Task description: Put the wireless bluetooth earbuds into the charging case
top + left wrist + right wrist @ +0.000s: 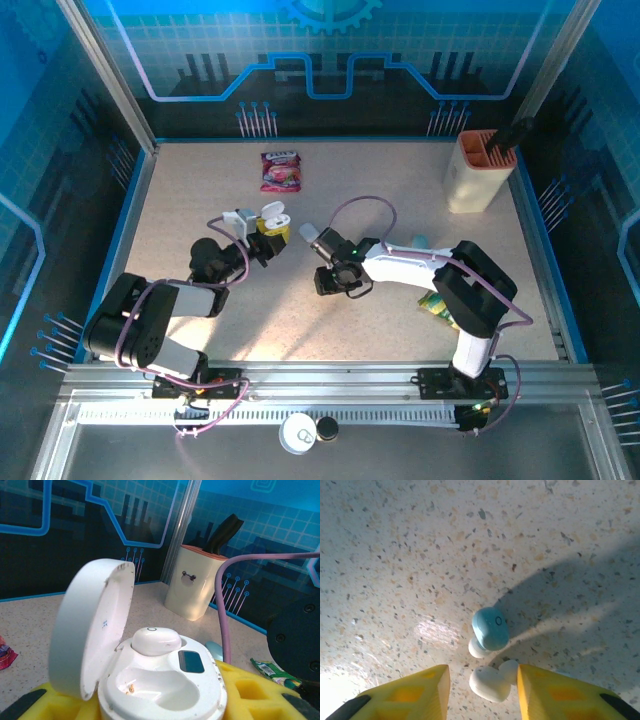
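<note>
Straddling the tiny white plastic earbud [490, 684] with the parted, empty jaws of our right gripper [482, 676], the pale-blue earbud [491, 629] just beyond, we hold the open white pebble-shaped charging case [165, 692] clamped in our left gripper [264, 236].

Left pincer [160, 707] clasps the charging case [150, 682] between its fingers, lid raised on its left. A seated earbud [156, 640] fills the case's far socket. Right pincer [481, 702] hangs over the table [395, 555]. A near earbud [489, 685] lies between its parted fingers, and a far earbud [490, 629] lies just ahead.
</note>
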You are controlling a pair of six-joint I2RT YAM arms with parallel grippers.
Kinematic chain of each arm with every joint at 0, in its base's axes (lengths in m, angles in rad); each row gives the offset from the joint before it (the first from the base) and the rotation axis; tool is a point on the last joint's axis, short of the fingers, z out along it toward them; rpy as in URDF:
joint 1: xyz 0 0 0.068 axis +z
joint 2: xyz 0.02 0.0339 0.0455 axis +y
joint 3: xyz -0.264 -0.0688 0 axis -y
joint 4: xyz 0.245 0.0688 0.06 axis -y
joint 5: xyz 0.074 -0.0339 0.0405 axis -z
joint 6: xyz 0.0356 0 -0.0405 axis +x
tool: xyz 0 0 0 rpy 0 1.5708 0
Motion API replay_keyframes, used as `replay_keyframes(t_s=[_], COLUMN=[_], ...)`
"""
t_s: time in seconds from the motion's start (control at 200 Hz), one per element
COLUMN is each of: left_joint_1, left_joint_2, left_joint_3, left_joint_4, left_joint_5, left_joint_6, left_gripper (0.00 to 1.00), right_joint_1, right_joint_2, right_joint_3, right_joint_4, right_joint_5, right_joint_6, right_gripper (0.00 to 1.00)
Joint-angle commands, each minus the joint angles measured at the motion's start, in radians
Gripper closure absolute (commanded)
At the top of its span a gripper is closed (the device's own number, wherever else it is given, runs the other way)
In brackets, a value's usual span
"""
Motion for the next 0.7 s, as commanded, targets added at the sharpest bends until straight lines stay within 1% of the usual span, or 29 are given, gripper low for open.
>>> replay_keyframes(t_s=[0.0,0.135,0.215,0.3,0.37,0.46,0.55,0.615,0.695], left_joint_1=[0.011,0.012,0.012,0.016,0.025,0.046,0.071,0.084,0.090], left_joint_2=[0.009,0.012,0.012,0.012,0.012,0.007,-0.006,-0.016,-0.024], left_joint_3=[0.017,0.019,0.018,0.016,0.013,0.005,-0.008,-0.016,-0.024], left_joint_4=[0.034,0.034,0.035,0.034,0.034,0.034,0.034,0.034,0.034], left_joint_5=[0.016,0.016,0.014,0.012,0.012,0.013,0.012,0.010,0.011], left_joint_6=[-0.001,0.000,0.000,0.004,0.003,-0.004,-0.013,-0.017,-0.024], left_gripper=[0.79,0.79,0.78,0.78,0.78,0.78,0.78,0.78,0.78], right_joint_1=[0.007,0.007,0.008,0.008,0.023,0.061,0.095,0.110,0.119], right_joint_2=[-0.003,-0.035,-0.051,-0.062,-0.055,-0.027,0.006,0.031,0.053], right_joint_3=[0.019,0.036,0.037,0.029,0.045,0.096,0.142,0.163,0.173], right_joint_4=[-0.101,-0.140,-0.132,-0.096,-0.105,-0.172,-0.229,-0.251,-0.250], right_joint_5=[0.025,0.035,0.049,0.041,0.055,0.140,0.221,0.244,0.251], right_joint_6=[-0.029,-0.055,-0.084,-0.173,-0.266,-0.358,-0.410,-0.444,-0.498], right_gripper=[0.63,0.65,0.67,0.67,0.68,0.67,0.66,0.64,0.58])
